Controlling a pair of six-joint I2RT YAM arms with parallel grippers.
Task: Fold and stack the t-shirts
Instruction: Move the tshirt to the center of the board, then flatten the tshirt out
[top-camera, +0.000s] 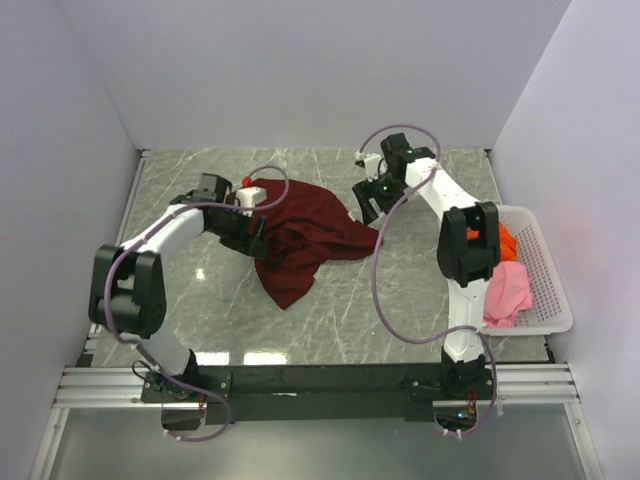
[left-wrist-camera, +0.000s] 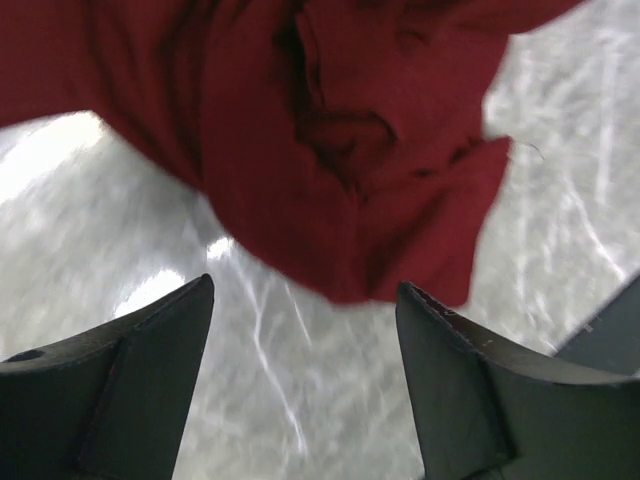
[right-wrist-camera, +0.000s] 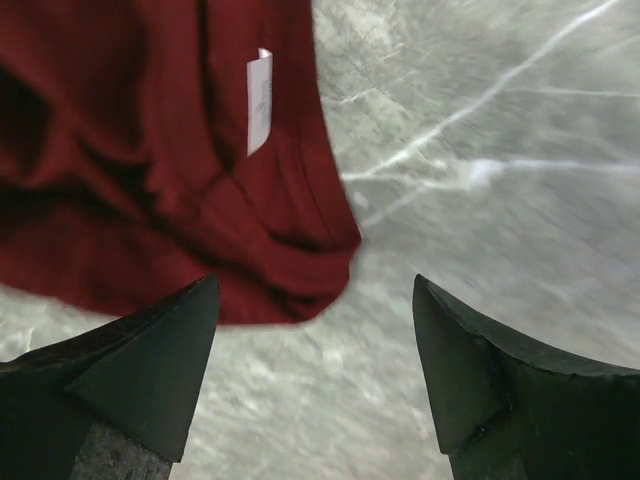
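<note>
A dark maroon-red t-shirt lies crumpled in the middle of the marble table. My left gripper is at its left edge, open, with bare table between its fingers and the cloth just ahead. My right gripper hovers at the shirt's right edge, open and holding nothing; the shirt with its white label lies ahead to the left. An orange t-shirt and a pink t-shirt sit in the basket.
A white perforated basket stands at the right edge of the table. White walls close in the table on the left, back and right. A black rail runs along the near edge.
</note>
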